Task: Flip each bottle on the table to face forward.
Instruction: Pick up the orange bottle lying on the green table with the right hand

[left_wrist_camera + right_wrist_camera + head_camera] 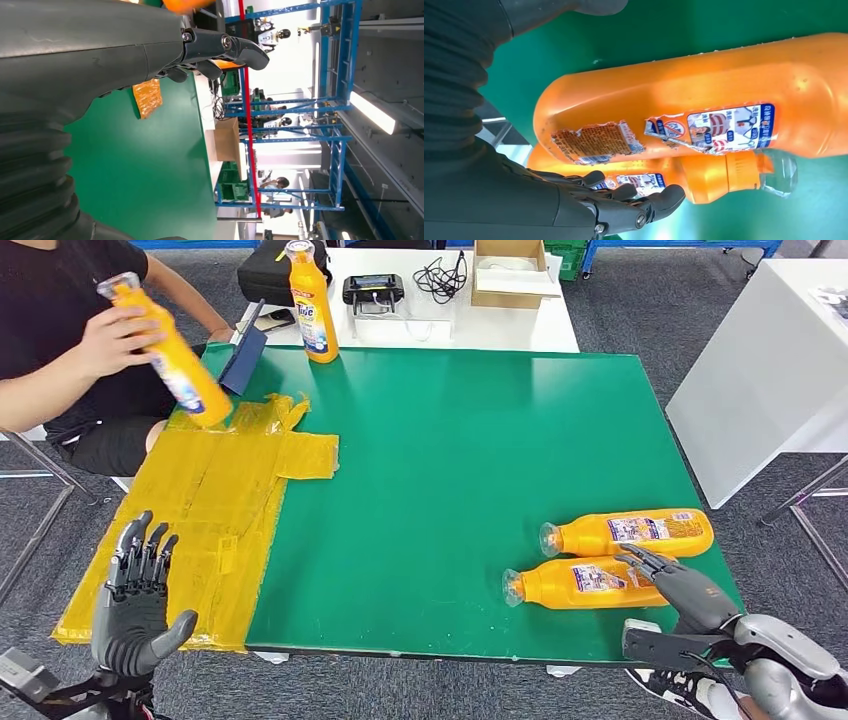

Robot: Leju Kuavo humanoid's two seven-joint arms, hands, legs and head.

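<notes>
Two orange detergent bottles are lying on their sides at the near right of the green table (450,440), caps pointing left, long axes running left to right and almost parallel, the far bottle (640,533) just beyond the near bottle (585,583). The robot's right hand (672,585) is reaching over the base end of the near bottle, fingers spread and gripping nothing; the right wrist view is showing the fingertips (664,197) just beside that bottle, though whether they are touching it cannot be told. That hand is by far the nearer to both lying bottles, so the coming grasp looks to be its job, closing across the short width of the body rather than along its length. The left hand (135,600) is hovering upright at the near left edge above the yellow taped patch (215,500), fingers apart and empty, well away from the pair. At the far left a seated person is holding a third bottle (170,352) tilted in one hand, while a fourth bottle (312,305) is standing upright at the table's far edge, label showing. By this reading, the two lying bottles are not yet turned.
</notes>
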